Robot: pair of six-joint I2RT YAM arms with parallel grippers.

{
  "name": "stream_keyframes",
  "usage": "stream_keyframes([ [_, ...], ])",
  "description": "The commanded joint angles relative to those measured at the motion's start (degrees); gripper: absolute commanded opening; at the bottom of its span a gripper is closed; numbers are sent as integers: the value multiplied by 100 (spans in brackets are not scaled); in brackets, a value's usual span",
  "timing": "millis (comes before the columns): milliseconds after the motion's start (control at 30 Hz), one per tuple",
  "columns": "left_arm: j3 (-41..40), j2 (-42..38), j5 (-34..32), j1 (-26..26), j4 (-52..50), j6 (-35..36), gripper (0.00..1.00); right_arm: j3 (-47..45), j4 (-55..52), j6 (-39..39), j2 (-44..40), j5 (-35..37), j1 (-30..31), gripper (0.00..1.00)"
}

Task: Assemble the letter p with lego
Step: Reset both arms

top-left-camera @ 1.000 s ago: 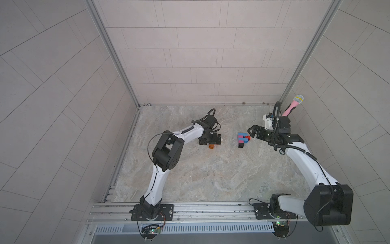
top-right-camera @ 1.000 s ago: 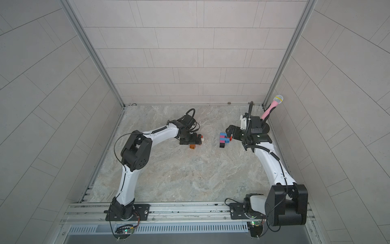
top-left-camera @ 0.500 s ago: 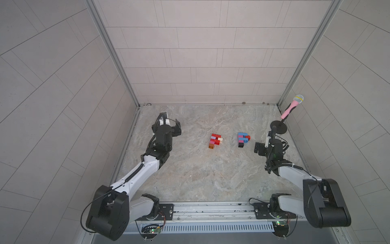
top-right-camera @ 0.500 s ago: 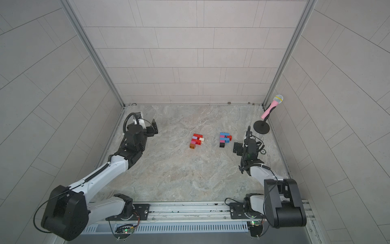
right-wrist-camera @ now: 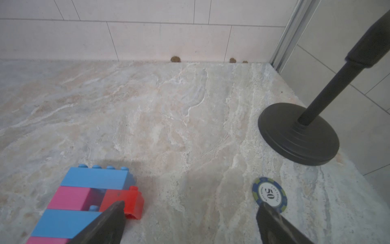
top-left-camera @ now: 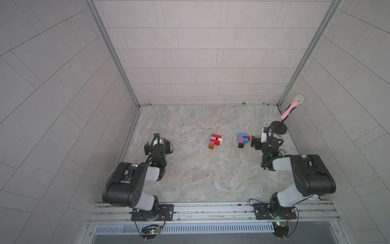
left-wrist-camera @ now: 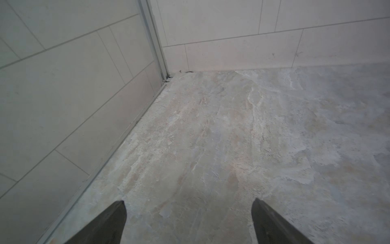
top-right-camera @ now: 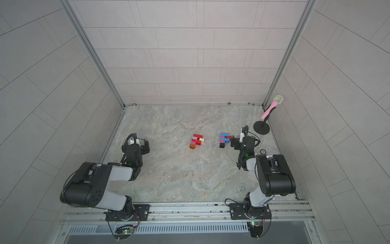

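Observation:
Two lego builds lie flat on the marble floor in both top views. A red, lilac, cream and orange-brown lego build (top-left-camera: 215, 141) (top-right-camera: 196, 141) is in the middle. A blue, pink, red and black lego build (top-left-camera: 242, 139) (top-right-camera: 224, 139) (right-wrist-camera: 92, 198) lies to its right. My right gripper (top-left-camera: 266, 142) (top-right-camera: 244, 141) (right-wrist-camera: 191, 203) stands open just right of the blue build, with only bare floor between its fingers. One fingertip (right-wrist-camera: 115, 211) is close beside the build's red brick. My left gripper (top-left-camera: 157, 145) (top-right-camera: 136, 145) (left-wrist-camera: 188, 201) is open and empty near the left wall, far from the bricks.
A pink microphone (top-left-camera: 292, 105) (top-right-camera: 272, 106) on a black round stand (top-left-camera: 278, 127) (right-wrist-camera: 298, 133) stands in the back right corner. A blue poker chip (right-wrist-camera: 269, 194) (top-left-camera: 281, 151) lies by the right gripper. Tiled walls close in the left, back and right sides.
My left arm has drawn back from the lego builds towards the near side and folded low. Each build stays where it lay, and both grippers remain open.

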Motion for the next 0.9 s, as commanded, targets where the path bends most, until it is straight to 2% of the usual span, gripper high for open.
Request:
stream_keyframes([
  [0, 111, -21, 527, 115, 290, -57, 100, -5, -234, -76, -77, -123, 3, 99],
  [67, 813, -206, 1107, 401, -1347, -223, 100, 3, -218, -88, -86, -123, 11, 99],
  [100, 1074, -74, 1397, 527, -1653, -235, 100, -39, -124, -80, -59, -124, 9, 100],
  [200, 712, 105, 1562, 621, -597, -289, 100, 2, -248, -76, -101, -5, 33, 100],
  [300, 831, -36, 1538, 614, -1078, -291, 100, 2, -294, -71, -121, 13, 35, 100],
  [400, 721, 69, 1580, 602, -672, -223, 100, -2, -295, -71, -121, 17, 35, 100],
  [867, 792, 79, 1701, 617, -808, -220, 100, -12, -254, -71, -117, 13, 35, 100],
])
